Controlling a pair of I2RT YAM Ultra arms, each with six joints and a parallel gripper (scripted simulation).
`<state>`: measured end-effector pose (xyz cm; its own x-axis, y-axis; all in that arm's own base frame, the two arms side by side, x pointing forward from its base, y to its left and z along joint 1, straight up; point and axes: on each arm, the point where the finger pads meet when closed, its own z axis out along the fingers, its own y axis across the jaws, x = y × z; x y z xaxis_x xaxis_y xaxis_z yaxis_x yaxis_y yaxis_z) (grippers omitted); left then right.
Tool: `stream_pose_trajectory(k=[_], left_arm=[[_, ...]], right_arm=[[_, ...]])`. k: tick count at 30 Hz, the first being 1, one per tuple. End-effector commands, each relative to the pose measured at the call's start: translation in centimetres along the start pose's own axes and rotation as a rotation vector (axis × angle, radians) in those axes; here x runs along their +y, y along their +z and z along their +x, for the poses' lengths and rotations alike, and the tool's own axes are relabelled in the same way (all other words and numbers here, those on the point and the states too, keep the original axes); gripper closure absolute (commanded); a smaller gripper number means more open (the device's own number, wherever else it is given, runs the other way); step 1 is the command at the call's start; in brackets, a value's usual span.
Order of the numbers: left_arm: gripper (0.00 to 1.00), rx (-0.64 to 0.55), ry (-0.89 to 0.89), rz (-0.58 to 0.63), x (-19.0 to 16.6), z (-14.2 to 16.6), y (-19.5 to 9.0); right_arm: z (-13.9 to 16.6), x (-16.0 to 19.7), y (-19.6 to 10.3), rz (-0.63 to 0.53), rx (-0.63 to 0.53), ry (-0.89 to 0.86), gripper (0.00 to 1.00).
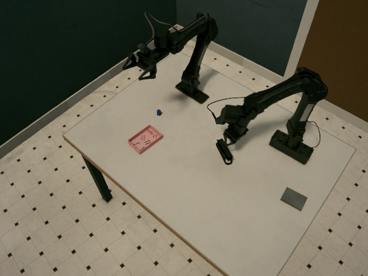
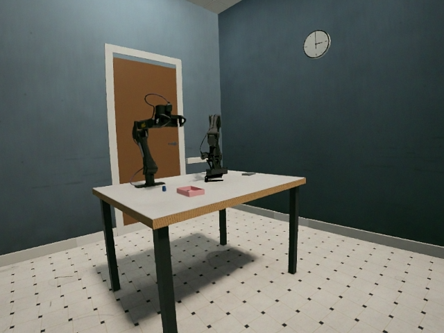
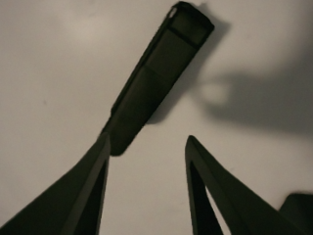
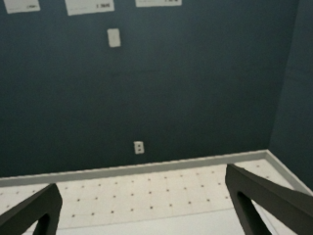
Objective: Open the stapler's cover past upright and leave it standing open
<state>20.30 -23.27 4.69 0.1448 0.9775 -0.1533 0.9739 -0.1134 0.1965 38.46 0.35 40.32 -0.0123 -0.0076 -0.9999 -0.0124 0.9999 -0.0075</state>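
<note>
The black stapler (image 1: 222, 153) lies closed and flat on the white table, right of centre. It also shows in the left wrist view (image 3: 158, 73) and small in the exterior view (image 2: 215, 175). My left gripper (image 1: 227, 141) hangs low over the stapler's near end. In the left wrist view the left gripper (image 3: 147, 142) has its fingers partly apart with nothing between them, and the left fingertip is at the stapler's end. My right gripper (image 1: 136, 69) is wide open and empty, raised beyond the table's far edge; it also shows in the right wrist view (image 4: 142, 178), facing the wall.
A pink tray (image 1: 145, 138) holding several staple strips sits left of centre. A small blue object (image 1: 159, 112) lies behind the tray. A flat grey pad (image 1: 293, 198) lies near the right front corner. The arm bases stand at the back and right.
</note>
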Motion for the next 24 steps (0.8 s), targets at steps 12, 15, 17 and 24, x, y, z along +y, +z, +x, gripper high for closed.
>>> stream_pose_trajectory(k=[12,15,17,24], left_arm=[[0.50,0.111,0.453,0.237,0.9,-0.5,0.6],[0.50,0.105,0.457,0.228,1.3,-1.2,1.0],[0.50,0.103,0.446,0.222,1.5,-1.3,1.0],[0.50,0.099,0.446,0.214,1.6,-1.4,0.8]], right_arm=[[-1.0,-0.2,-0.4,0.012,-0.029,0.007,0.00],[-1.0,-0.2,-0.4,0.012,-0.029,0.007,0.00],[-1.0,-0.2,-0.4,0.012,-0.029,0.007,0.00],[-1.0,-0.2,-0.4,0.012,-0.029,0.007,0.00]])
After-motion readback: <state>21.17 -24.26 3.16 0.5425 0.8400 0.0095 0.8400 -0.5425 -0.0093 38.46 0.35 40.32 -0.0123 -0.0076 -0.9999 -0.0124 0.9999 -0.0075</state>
